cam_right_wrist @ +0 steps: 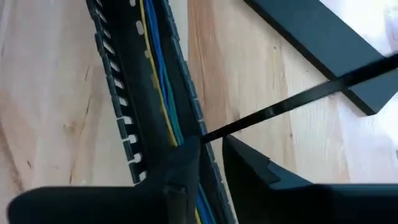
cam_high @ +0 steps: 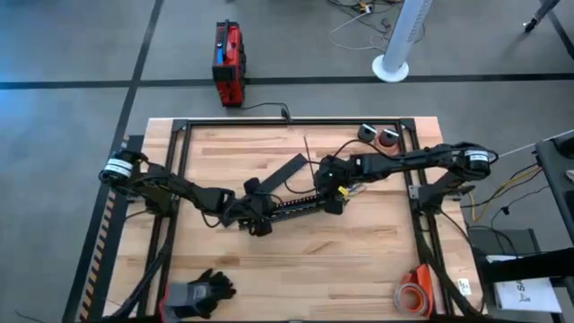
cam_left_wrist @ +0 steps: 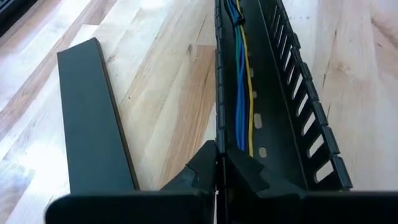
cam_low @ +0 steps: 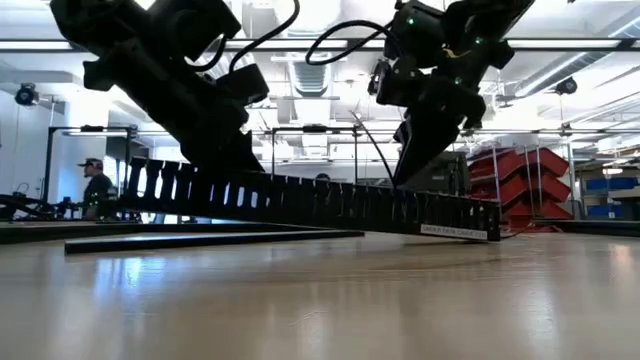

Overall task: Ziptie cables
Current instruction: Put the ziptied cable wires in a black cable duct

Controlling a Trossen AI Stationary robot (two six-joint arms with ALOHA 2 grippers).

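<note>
Both my arms meet at mid-surface [cam_high: 359, 260], over the long slotted duct [cam_high: 296, 206] that lies lengthwise across the middle.

Left hand [cam_left_wrist: 217, 165]: at the duct's left end. Left wrist view shows my two fingers pressed together on the duct's far side wall, clamped on it. In the low view that end is raised off the surface while the right end rests down, so the duct sits tilted.

Right hand [cam_right_wrist: 208, 152]: at the duct's right end, near the surface's middle. Right wrist view shows my fingers a little apart, one over the duct's channel, the other just outside its wall. A thin black zip tie [cam_right_wrist: 298, 99] runs out from between them, slanting over the bare wood; whether the fingers actually pinch it I cannot tell.

Cables [cam_left_wrist: 241, 68]: inside the duct's channel, lying along its length. Blue, green and yellow strands are visible, running side by side down the floor of the channel in both wrist views.

Flat black cover strip [cam_high: 289, 170]: lies on the surface just beside the duct, toward the far edge, angled away from it.

Other items: red-and-dark rolls [cam_high: 381, 136] at the far right corner, orange roll [cam_high: 414, 294] at the near right corner, black glove [cam_high: 202, 292] at the near left edge.
</note>
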